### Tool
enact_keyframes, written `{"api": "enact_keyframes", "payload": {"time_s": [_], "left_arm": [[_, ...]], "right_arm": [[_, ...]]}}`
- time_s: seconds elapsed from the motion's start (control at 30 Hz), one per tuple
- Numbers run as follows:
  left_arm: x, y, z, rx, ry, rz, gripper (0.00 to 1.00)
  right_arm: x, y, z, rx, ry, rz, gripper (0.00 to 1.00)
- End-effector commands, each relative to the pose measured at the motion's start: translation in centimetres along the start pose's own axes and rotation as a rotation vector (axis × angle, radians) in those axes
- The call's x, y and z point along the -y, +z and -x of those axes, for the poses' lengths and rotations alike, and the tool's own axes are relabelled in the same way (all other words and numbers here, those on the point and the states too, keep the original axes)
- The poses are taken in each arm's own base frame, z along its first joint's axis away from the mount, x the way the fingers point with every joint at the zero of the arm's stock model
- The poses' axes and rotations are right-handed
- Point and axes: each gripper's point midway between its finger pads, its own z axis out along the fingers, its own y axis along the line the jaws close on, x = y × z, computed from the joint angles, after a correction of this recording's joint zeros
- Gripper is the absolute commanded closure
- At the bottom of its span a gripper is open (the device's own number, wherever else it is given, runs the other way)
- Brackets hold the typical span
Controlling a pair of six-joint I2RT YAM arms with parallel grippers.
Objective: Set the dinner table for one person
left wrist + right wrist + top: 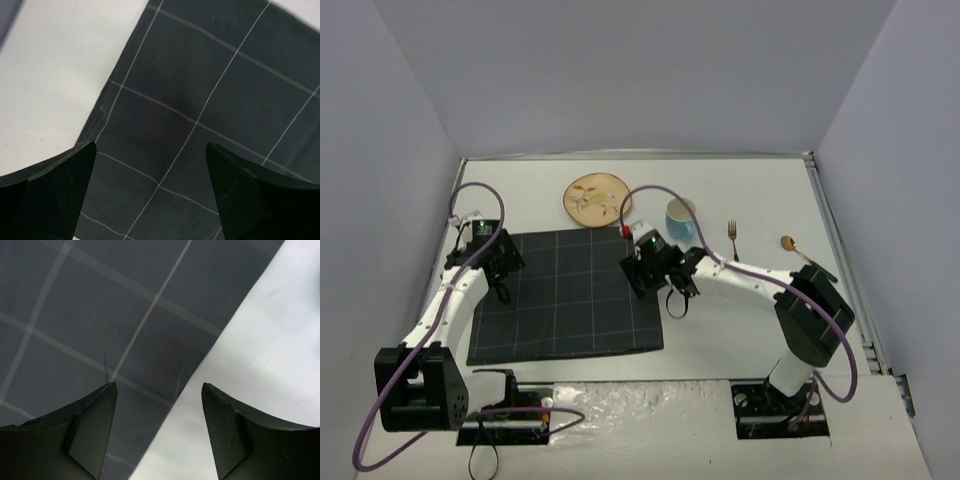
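The white dinner table [720, 330] carries a dark grey checked placemat [565, 295] in front of the arms. My left gripper [503, 288] is open and empty above the mat's left edge; the left wrist view shows its spread fingers [60, 180] over the cloth [200, 90] and bare table [50, 75]. My right gripper [640, 282] is open and empty above the mat's right edge; the right wrist view shows cloth [100, 315] on the left and table [270, 340] on the right between its jaws [159, 387].
A round wooden-coloured patterned plate [595, 198] lies behind the mat. A blue cup [680, 217] stands to its right, then a gold fork [732, 240] and a gold spoon [790, 245]. Grey walls enclose the table on three sides.
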Motion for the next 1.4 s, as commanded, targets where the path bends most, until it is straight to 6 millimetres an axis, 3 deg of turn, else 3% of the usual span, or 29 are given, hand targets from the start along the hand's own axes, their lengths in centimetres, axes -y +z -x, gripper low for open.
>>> {"api": "enact_keyframes", "payload": {"time_s": [0.0,0.17,0.4,0.53,0.77,0.83,0.97,1.07,1.1,1.17,1.27,1.37], "left_arm": [[1.1,1.0,-0.1,-0.028,-0.053,-0.018,0.11],[0.8,4.0,-1.9,-0.133,-0.023,0.054,0.12],[-0.8,7.0,-2.7,-0.215,0.01,0.167,0.13],[-1.8,8.4,-2.8,-0.25,0.006,0.213,0.15],[-6.0,9.8,-2.9,-0.318,-0.058,0.337,0.16],[-6.1,9.6,-2.1,-0.303,-0.066,0.327,0.16],[-4.4,8.0,0.7,-0.227,-0.068,0.248,0.14],[-2.6,5.4,2.8,-0.151,-0.054,0.172,0.09],[-2.3,4.3,3.4,-0.121,-0.056,0.146,0.08],[-1.8,2.8,3.4,-0.102,-0.058,0.105,0.06],[-2.0,0.8,2.6,-0.078,-0.084,0.063,0.06],[-2.6,-0.7,1.1,-0.05,-0.148,0.043,0.06]], "right_arm": [[-2.3,-0.9,-1.0,0.076,-0.055,0.074,0.39],[-3.3,0.1,-5.8,-0.024,-0.124,0.088,0.46],[-6.7,0.2,-9.3,-0.142,-0.173,0.165,0.57],[-7.0,0.3,-10.7,-0.202,-0.174,0.155,0.58],[-6.5,0.0,-10.7,-0.209,-0.172,0.126,0.57],[-6.4,-0.1,-10.4,-0.205,-0.171,0.119,0.57],[-7.1,-0.8,-7.9,-0.144,-0.161,0.132,0.55],[-8.0,-2.4,-4.0,-0.051,-0.158,0.155,0.5],[-8.3,-3.2,-1.7,0.005,-0.155,0.153,0.47],[-8.5,-4.5,1.8,0.086,-0.145,0.148,0.44],[-8.3,-5.5,4.8,0.147,-0.113,0.157,0.42],[-6.3,-4.7,8.7,0.199,-0.032,0.15,0.46]]}}
